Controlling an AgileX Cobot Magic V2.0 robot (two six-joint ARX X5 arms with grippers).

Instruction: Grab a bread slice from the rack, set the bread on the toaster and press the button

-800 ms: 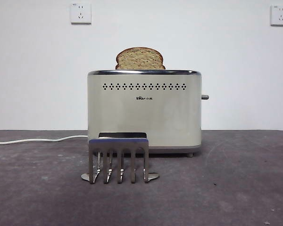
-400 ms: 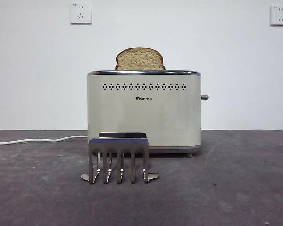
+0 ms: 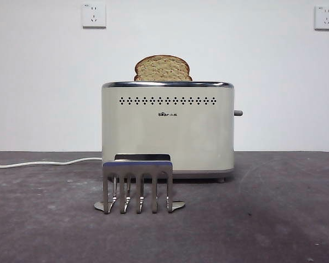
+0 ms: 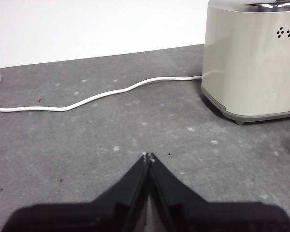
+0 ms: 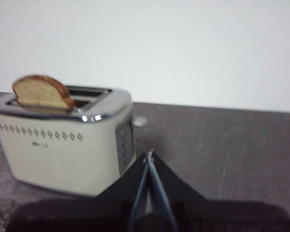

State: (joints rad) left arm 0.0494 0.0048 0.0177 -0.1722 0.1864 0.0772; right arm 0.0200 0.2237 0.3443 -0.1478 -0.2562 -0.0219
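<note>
Slice of bread (image 3: 163,68): seated in toaster (image 3: 168,129) slot. Button (image 3: 238,113): unpressed, apparently. Right gripper (image 5: 149,153), left gripper (image 4: 147,156): fingers clenched, empty. Advice: press button straight down.

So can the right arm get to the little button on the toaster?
Probably yes. The right fingers are shut near the toaster's narrow end, and nothing stands between them and the button.

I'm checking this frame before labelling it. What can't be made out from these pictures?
- Lower part of the slice of bread: hidden inside the toaster, every view.
- Toaster logo: too small to read, front view.
- The button: tiny in front view, unseen in the blurred right wrist view; pressed or not is unclear.
- Lower middle of the toaster: covered by the rack, front view.
- Cable: its far end is cut off at the edge, left wrist view.
</note>
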